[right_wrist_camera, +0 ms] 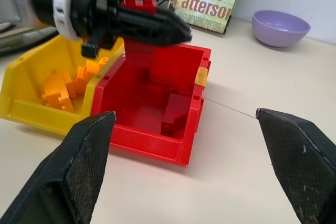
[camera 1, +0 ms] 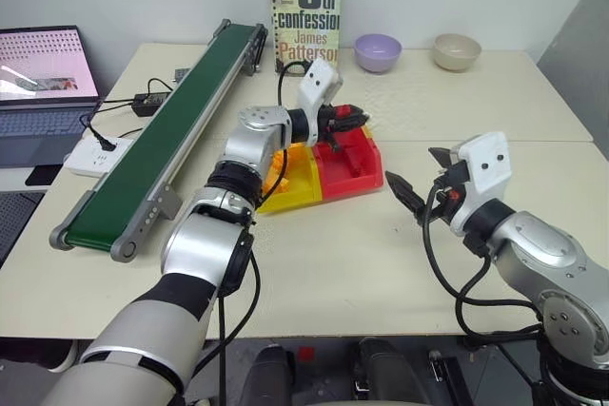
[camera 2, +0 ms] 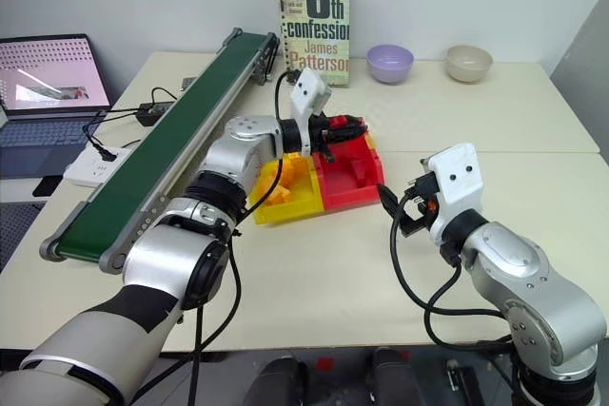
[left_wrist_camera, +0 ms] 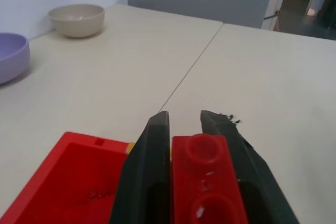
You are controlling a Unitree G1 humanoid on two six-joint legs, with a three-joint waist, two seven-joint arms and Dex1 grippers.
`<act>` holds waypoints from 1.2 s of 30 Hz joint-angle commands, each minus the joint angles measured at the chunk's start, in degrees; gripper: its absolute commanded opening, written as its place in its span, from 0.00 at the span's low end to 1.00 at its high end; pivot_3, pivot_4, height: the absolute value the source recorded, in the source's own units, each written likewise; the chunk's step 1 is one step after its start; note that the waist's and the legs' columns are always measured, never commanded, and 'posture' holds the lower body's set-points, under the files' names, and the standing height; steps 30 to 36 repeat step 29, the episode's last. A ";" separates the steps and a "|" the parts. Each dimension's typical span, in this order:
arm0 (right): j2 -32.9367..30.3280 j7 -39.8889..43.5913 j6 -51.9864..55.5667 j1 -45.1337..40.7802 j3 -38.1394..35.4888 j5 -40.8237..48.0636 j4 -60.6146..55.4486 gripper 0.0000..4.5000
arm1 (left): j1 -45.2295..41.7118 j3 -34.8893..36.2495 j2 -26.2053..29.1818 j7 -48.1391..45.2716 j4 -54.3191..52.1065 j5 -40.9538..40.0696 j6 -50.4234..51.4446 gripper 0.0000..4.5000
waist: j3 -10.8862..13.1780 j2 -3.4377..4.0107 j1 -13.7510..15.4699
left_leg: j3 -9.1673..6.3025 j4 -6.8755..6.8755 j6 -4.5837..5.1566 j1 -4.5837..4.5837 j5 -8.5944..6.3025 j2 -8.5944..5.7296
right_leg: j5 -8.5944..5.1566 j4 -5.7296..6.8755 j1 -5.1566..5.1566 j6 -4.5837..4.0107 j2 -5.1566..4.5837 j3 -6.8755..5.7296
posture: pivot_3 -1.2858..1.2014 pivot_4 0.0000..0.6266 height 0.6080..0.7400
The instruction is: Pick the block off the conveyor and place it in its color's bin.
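Your left gripper (camera 1: 357, 119) is clamped on the block (left_wrist_camera: 209, 184) over the red bin (right_wrist_camera: 152, 103); release straight down. Right gripper (right_wrist_camera: 184, 166) is wide open, empty.

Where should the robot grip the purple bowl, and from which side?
Probably its rim, from above: the purple bowl stands upright, mouth open upward, so one finger can go inside the wall and one outside. Its round body looks too wide to clamp across. Take the near edge; the book stands close on its left.
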 commanded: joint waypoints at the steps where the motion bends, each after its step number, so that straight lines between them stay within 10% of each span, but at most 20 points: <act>1: -0.02 -0.89 1.07 -0.11 -2.62 0.27 -2.95 1.00 | -3.25 2.48 -0.12 -1.16 3.02 0.71 -3.77 0.43 | 0.00 0.00 0.04 | 0.00 0.00 0.00 0.00 0.00 0.01 | -0.01 0.00 0.00 0.02 0.00 0.00 | 0.52 0.24 1.00; 13: -4.00 6.33 0.15 -4.08 -2.43 1.11 2.09 1.00 | -1.80 6.95 9.26 -3.92 0.50 1.13 -1.61 0.98 | 0.00 0.01 -0.50 | -0.02 0.00 0.00 0.06 0.00 0.03 | -0.01 0.05 -0.02 0.02 0.01 0.02 | 0.52 0.24 1.00; 17: -8.45 13.48 -2.66 -5.46 -1.83 1.81 6.01 1.00 | 2.91 6.58 15.62 -7.46 -7.26 1.39 2.46 1.00 | 0.01 0.01 -0.83 | -0.09 -0.03 0.00 0.10 0.00 0.10 | 0.04 0.10 0.00 -0.07 0.06 0.01 | 0.52 0.24 1.00; 25: -20.29 35.24 -13.79 -10.81 1.69 0.64 22.30 1.00 | 33.47 11.55 37.45 -16.26 -57.42 -7.68 29.94 1.00 | 0.06 0.10 -1.22 | -0.14 -0.09 -0.01 0.09 0.00 0.36 | 0.12 0.23 -0.19 -0.22 -0.03 0.20 | 0.52 0.24 1.00; 36: -22.07 40.07 -18.19 -11.61 4.02 -0.90 26.55 1.00 | 40.70 15.49 39.86 -12.44 -68.05 -11.58 36.94 1.00 | 0.11 0.12 -0.66 | -0.21 -0.04 -0.01 0.09 0.00 0.23 | 0.06 0.22 -0.09 -0.20 -0.23 0.12 | 0.52 0.24 1.00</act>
